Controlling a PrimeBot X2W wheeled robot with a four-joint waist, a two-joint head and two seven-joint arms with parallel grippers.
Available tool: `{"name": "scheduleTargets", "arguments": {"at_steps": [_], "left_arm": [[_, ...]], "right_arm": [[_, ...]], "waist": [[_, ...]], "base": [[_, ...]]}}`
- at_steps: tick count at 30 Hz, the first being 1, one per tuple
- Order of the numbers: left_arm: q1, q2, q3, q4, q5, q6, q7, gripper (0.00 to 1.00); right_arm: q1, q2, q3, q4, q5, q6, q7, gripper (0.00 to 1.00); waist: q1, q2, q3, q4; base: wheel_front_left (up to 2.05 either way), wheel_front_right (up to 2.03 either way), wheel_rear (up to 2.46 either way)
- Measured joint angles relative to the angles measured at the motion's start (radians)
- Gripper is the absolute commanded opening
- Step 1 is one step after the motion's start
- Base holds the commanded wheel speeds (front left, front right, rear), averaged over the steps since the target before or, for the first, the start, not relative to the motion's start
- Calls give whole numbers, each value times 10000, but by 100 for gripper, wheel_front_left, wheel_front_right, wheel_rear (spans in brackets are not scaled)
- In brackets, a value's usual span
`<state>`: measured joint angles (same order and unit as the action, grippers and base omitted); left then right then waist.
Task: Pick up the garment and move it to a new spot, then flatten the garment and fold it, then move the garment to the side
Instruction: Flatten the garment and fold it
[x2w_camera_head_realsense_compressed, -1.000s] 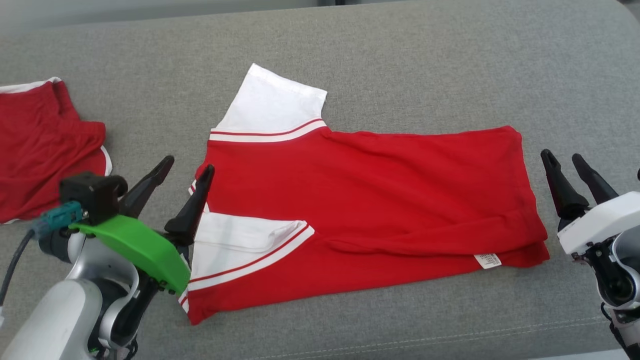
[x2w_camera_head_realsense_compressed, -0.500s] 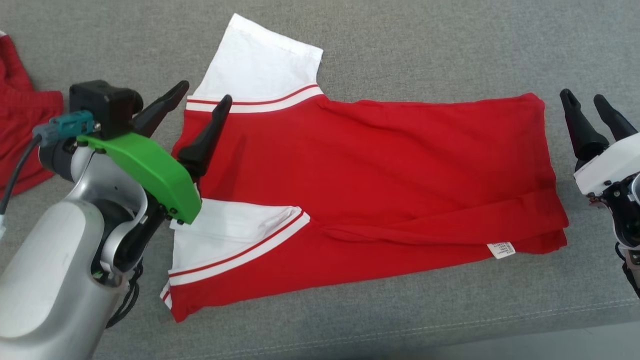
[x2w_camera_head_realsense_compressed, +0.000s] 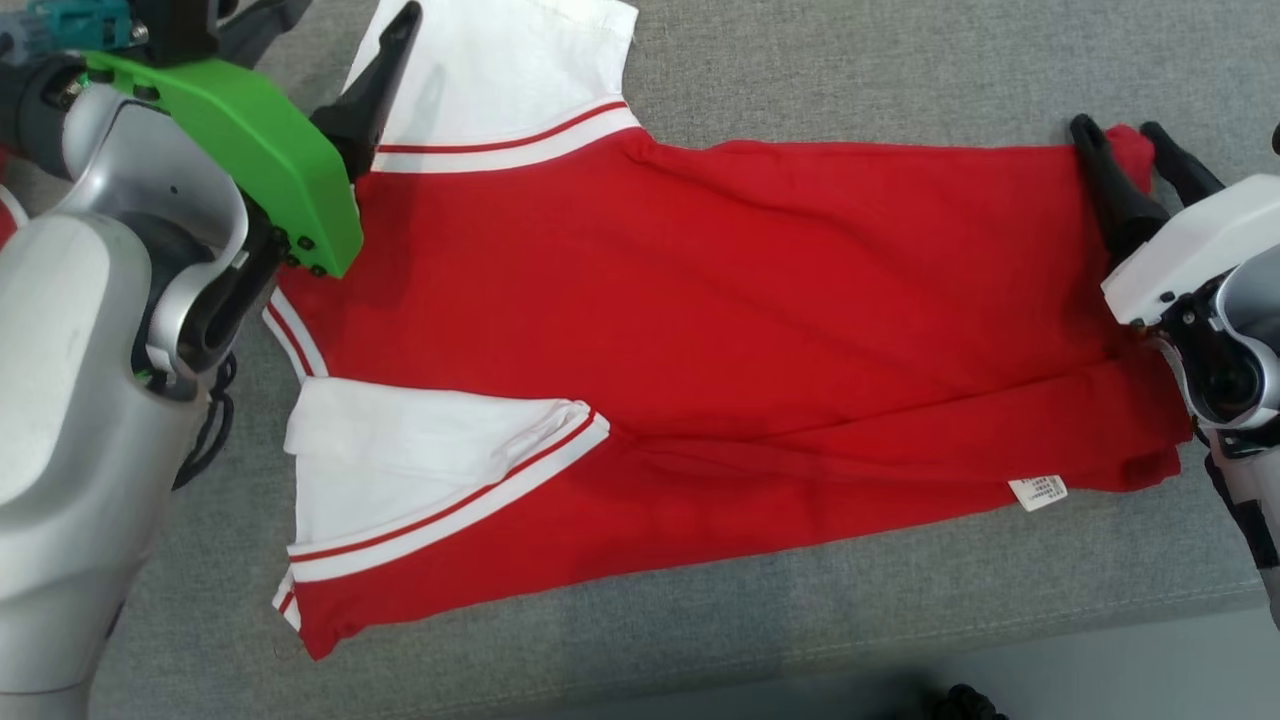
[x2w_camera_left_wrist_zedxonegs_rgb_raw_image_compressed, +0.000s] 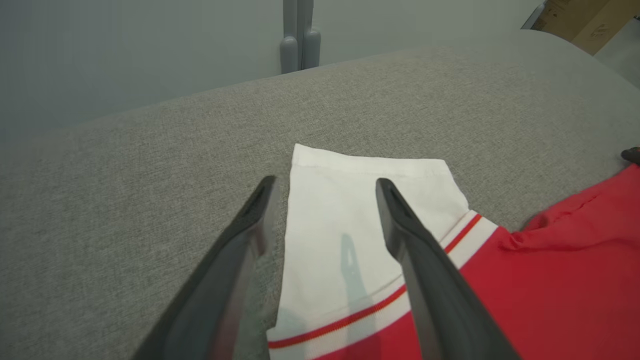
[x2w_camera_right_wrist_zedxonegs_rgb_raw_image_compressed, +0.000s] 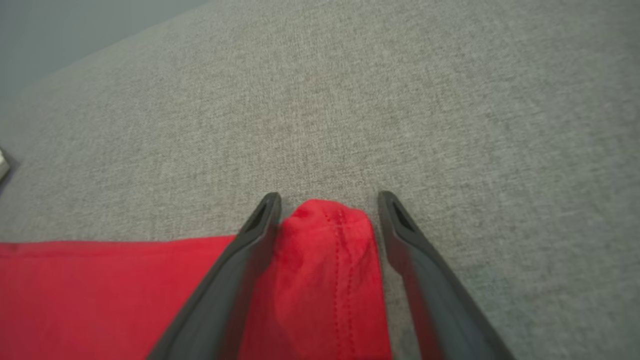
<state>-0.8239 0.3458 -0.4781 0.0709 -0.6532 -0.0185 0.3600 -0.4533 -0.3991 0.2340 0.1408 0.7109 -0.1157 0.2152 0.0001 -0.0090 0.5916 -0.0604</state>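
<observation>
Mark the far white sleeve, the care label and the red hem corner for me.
far white sleeve (x2w_camera_left_wrist_zedxonegs_rgb_raw_image_compressed: 335, 200), left wrist view, middle of the white cloth.
care label (x2w_camera_head_realsense_compressed: 1038, 492), head view, centre of the small tag.
red hem corner (x2w_camera_right_wrist_zedxonegs_rgb_raw_image_compressed: 325, 235), right wrist view, bunched tip beside the stitching.

Grey woven upholstered surface (x2w_camera_head_realsense_compressed: 800, 60); pale grey wall (x2w_camera_left_wrist_zedxonegs_rgb_raw_image_compressed: 125, 50) behind; cardboard box (x2w_camera_left_wrist_zedxonegs_rgb_raw_image_compressed: 580, 20) far corner; light floor (x2w_camera_head_realsense_compressed: 1100, 670) below.

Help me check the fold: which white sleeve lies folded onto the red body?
The near sleeve, lying over the red cloth; the far sleeve sticks out onto the grey cushion.
</observation>
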Motion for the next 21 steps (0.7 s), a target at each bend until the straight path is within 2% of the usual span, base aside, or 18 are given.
{"name": "scheduleTargets", "arguments": {"at_steps": [10,21], "left_arm": [[-1090,-81,-15,1787,372,-92,104,100],[-1812,-157,-12,3104,431,-259,217,100]], "right_arm": [[-932,598,631,228,-274,44,-113,100],[-1343,1174,1089,621,-359,297,-255,100]], "waist": [[0,0,533,-515],[0,0,691,-1182]], "base": [[0,0,0],[0,0,0]]}}
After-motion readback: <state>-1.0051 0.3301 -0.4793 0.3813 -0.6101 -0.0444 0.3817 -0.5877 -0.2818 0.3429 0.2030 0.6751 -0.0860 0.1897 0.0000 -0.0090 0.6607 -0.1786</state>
